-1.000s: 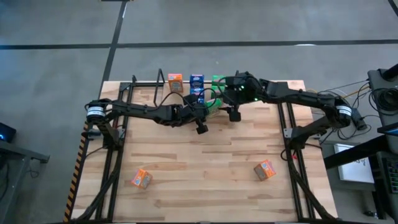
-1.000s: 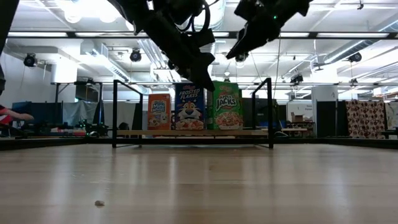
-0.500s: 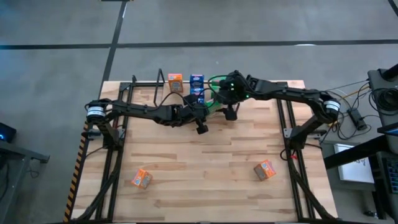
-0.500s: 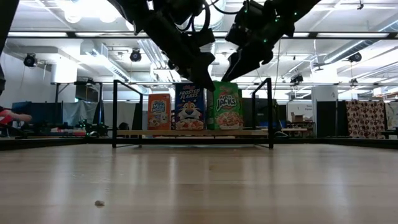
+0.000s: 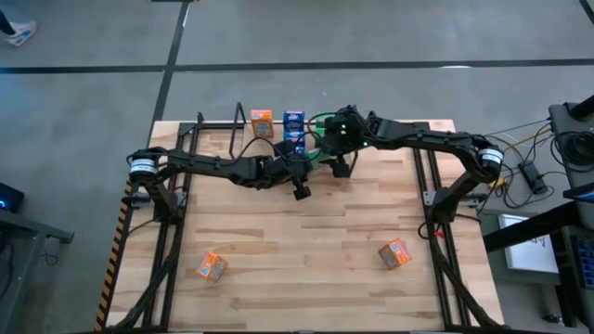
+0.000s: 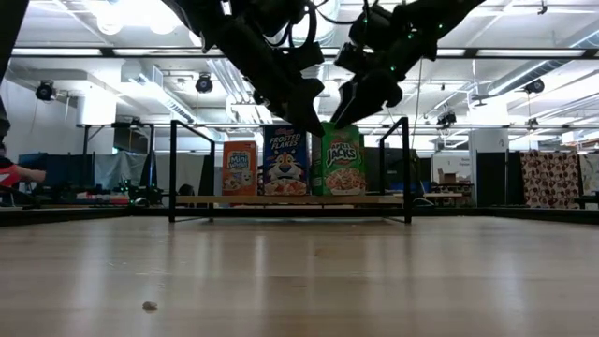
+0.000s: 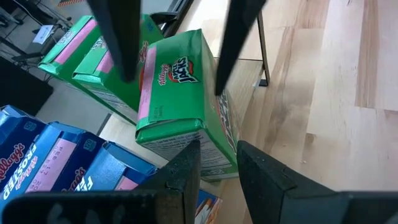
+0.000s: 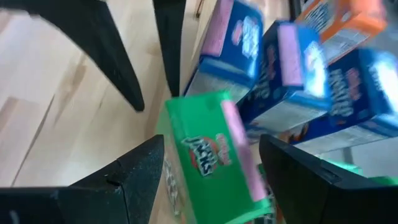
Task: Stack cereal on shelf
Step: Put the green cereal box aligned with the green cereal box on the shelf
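The shelf [image 5: 239, 115] stands at the table's far middle; it also shows in the low view [image 6: 290, 199]. On it stand an orange box [image 6: 240, 167], a blue box [image 6: 284, 161] and a green box [image 6: 342, 168], with more blue [image 7: 56, 168] and green boxes [image 7: 81, 56] behind them. My right gripper [image 8: 214, 180] is open, one finger on each side of the front green box's top [image 7: 177, 87]. My left gripper [image 7: 219, 171] hovers open and empty just nearer, above the boxes [image 6: 304, 114]. Two orange boxes [image 5: 211, 266] [image 5: 395, 252] lie on the table's near part. My right gripper comes at the front green box from above, slanting from the table's right. Its fingers [image 7: 227, 56] stand beside the box's two sides near the top. Whether they touch the box I cannot tell. The box stands on the shelf.
The shelf's upright hoop ends [image 6: 171, 168] [image 6: 408, 168] flank the boxes. Both arms cross close together over the table's far middle [image 5: 316, 162]. Bare wood lies between the two loose orange boxes [image 5: 306, 260]. A person's sleeve [image 6: 9, 173] shows far off in the room.
My right gripper has gone down and toward the table's left, onto the front green box on the shelf, and now straddles its top.
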You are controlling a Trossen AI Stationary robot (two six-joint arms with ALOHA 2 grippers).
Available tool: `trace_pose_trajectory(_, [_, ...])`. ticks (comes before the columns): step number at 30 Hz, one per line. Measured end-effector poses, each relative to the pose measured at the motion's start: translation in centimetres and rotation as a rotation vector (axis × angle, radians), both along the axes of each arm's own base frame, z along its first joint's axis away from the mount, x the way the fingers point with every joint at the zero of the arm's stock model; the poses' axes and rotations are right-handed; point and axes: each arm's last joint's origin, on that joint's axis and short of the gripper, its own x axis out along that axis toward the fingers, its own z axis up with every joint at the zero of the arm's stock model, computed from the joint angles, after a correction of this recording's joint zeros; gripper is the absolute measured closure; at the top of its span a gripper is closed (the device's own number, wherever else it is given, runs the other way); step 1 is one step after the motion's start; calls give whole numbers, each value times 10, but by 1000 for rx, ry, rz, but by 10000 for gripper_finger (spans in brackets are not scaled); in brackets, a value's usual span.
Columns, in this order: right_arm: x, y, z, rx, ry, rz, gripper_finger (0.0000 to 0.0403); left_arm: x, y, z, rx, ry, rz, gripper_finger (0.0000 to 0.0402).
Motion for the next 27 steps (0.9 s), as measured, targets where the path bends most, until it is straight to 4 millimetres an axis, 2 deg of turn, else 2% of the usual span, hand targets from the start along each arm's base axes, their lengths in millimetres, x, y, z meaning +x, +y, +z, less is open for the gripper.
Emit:
trace_pose_trajectory(8, [1, 0, -9, 19, 52, 6, 159, 0, 0, 0, 0, -2, 0, 313])
trace_pose_trajectory(20, [-4, 2, -8, 68, 73, -29, 239, 2, -2, 4, 6, -36, -7, 313])
trace_pose_trajectory(23, [-4, 2, -7, 85, 75, -54, 255, 0, -8, 10, 14, -48, -27, 313])
trace_pose_trajectory(27, [-6, 3, -4, 114, 66, -99, 268, -7, -21, 31, 40, -92, -78, 313])
